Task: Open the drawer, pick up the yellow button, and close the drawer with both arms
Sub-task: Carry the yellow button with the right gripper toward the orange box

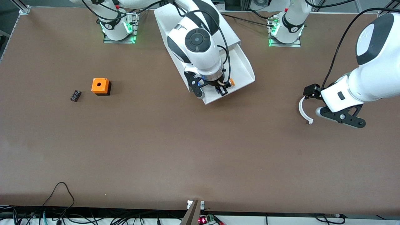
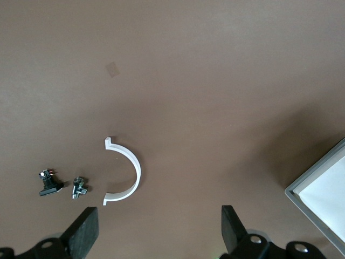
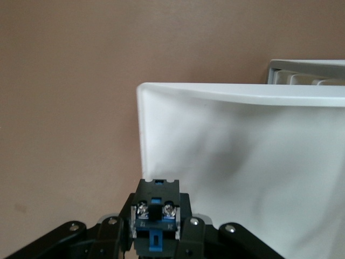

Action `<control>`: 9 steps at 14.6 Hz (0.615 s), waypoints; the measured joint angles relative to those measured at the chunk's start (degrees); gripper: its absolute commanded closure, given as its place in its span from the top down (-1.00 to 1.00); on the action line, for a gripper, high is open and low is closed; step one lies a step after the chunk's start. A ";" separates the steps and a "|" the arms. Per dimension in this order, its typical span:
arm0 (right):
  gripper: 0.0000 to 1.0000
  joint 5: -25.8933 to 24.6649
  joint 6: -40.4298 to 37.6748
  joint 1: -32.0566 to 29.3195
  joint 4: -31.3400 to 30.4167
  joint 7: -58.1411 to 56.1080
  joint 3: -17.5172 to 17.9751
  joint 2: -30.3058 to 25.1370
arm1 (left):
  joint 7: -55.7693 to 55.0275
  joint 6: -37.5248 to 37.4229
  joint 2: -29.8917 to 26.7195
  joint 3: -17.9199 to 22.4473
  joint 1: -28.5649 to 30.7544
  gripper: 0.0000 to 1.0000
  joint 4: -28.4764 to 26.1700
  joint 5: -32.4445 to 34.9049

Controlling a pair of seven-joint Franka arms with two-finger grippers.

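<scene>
The drawer (image 1: 247,67) is pulled out of the white cabinet (image 1: 229,29) between the two arm bases; its white inside fills the lower right of the right wrist view (image 3: 242,162). My right gripper (image 1: 222,89) is over the drawer's front end, shut on the button (image 1: 230,82). The button's orange cap sticks out to one side. In the right wrist view its black and blue base (image 3: 155,216) sits between the fingers. My left gripper (image 1: 311,92) is open and empty over bare table at the left arm's end, and shows wide open in the left wrist view (image 2: 159,237).
A white C-shaped piece (image 1: 303,112) lies under the left gripper, also in the left wrist view (image 2: 126,175), with two small black parts (image 2: 62,186) beside it. An orange cube (image 1: 100,86) and a small black part (image 1: 75,95) lie toward the right arm's end.
</scene>
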 measured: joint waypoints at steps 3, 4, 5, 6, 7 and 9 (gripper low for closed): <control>-1.00 -0.05 -1.44 -0.88 1.36 -7.64 -1.24 -2.06 | -0.32 0.10 -0.01 -0.02 -0.08 1.00 0.26 0.00; -1.00 -0.05 -2.10 -2.08 1.36 -11.53 -1.61 -2.69 | -0.49 0.10 -0.01 0.00 -0.06 1.00 0.33 0.00; -1.00 -0.05 -2.78 -3.83 1.36 -16.08 -1.82 -3.10 | -0.98 0.10 -0.01 0.00 -0.05 1.00 0.35 0.00; -1.00 -0.03 -3.42 -6.20 1.36 -21.36 -1.95 -3.47 | -1.60 0.10 0.00 0.00 -0.05 1.00 0.35 0.00; -1.00 0.06 -4.57 -9.13 1.36 -27.14 -1.98 -3.83 | -2.33 0.10 0.00 -0.01 -0.05 1.00 0.35 0.00; -1.00 0.70 -8.31 -15.26 1.36 -39.68 -1.96 -4.13 | -3.30 0.10 0.00 -0.04 -0.07 1.00 0.35 0.00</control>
